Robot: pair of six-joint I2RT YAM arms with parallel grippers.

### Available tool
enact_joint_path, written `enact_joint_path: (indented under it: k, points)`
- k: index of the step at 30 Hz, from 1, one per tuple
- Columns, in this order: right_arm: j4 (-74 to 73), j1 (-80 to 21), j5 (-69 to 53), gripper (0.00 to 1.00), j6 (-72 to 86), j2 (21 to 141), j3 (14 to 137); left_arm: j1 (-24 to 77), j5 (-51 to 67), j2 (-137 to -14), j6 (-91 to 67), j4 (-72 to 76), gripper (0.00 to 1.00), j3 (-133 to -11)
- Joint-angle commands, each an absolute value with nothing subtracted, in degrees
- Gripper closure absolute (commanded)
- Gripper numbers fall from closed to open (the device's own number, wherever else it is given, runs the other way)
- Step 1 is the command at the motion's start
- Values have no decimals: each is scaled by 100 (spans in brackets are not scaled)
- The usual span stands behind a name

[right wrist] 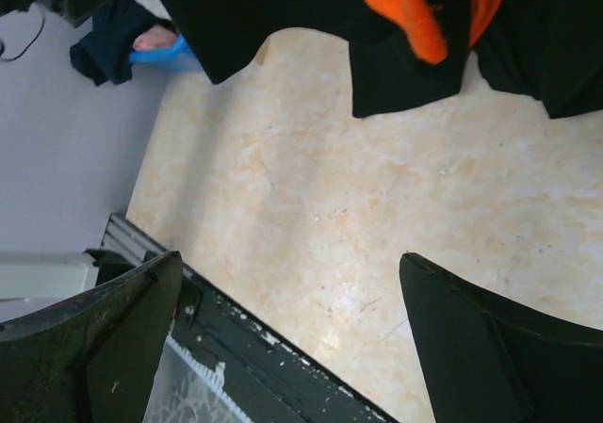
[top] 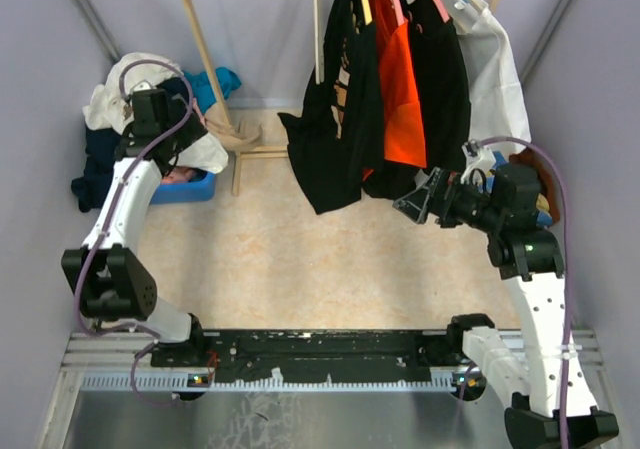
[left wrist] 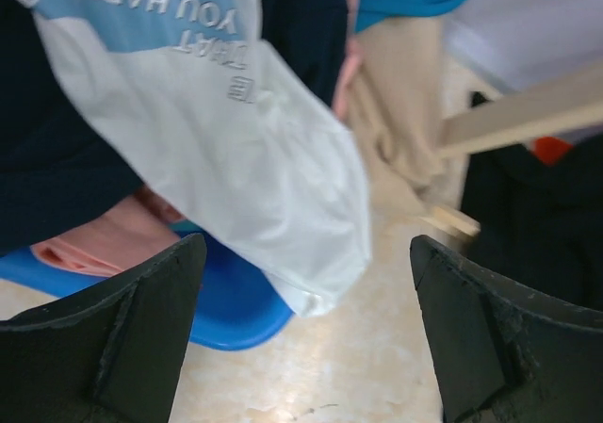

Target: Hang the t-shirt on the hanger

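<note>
Beige floor (top: 300, 259) below, we hold left gripper (left wrist: 306, 244) and right gripper (right wrist: 290, 256) with fingers apart, empty; grabbing the heaped t-shirt (left wrist: 236, 140) could drag tangled navy clothing (left wrist: 57, 187) along.

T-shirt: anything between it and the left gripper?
Nothing visible. In the left wrist view the t-shirt lies uncovered on top of navy clothing and hangs over the blue bin, straight ahead of the open left gripper.

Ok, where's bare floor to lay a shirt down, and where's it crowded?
The beige floor is bare between the hanging clothes and the black base rail. It's crowded back left at the heaped blue bin, and beneath the hanging clothes.
</note>
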State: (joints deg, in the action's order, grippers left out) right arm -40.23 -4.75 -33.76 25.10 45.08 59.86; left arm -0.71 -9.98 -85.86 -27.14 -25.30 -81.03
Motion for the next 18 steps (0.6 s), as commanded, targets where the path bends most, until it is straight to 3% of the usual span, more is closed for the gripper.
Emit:
enact_joint_path:
  k: [1,5,18]
  points:
    - [-3729,-673,-3875,5,2498,4436,5708,-108,-2222,-9105,-2637,-2775,8,-8568]
    - [-3560,-894,-3908,7,2547,4406,5544,-131,-2833,-9685,-2526,-2941,16,-9086]
    - [-3395,-949,-4138,6,2496,4247,5255,-361,-3800,-10630,-2757,-3072,24,-9345]
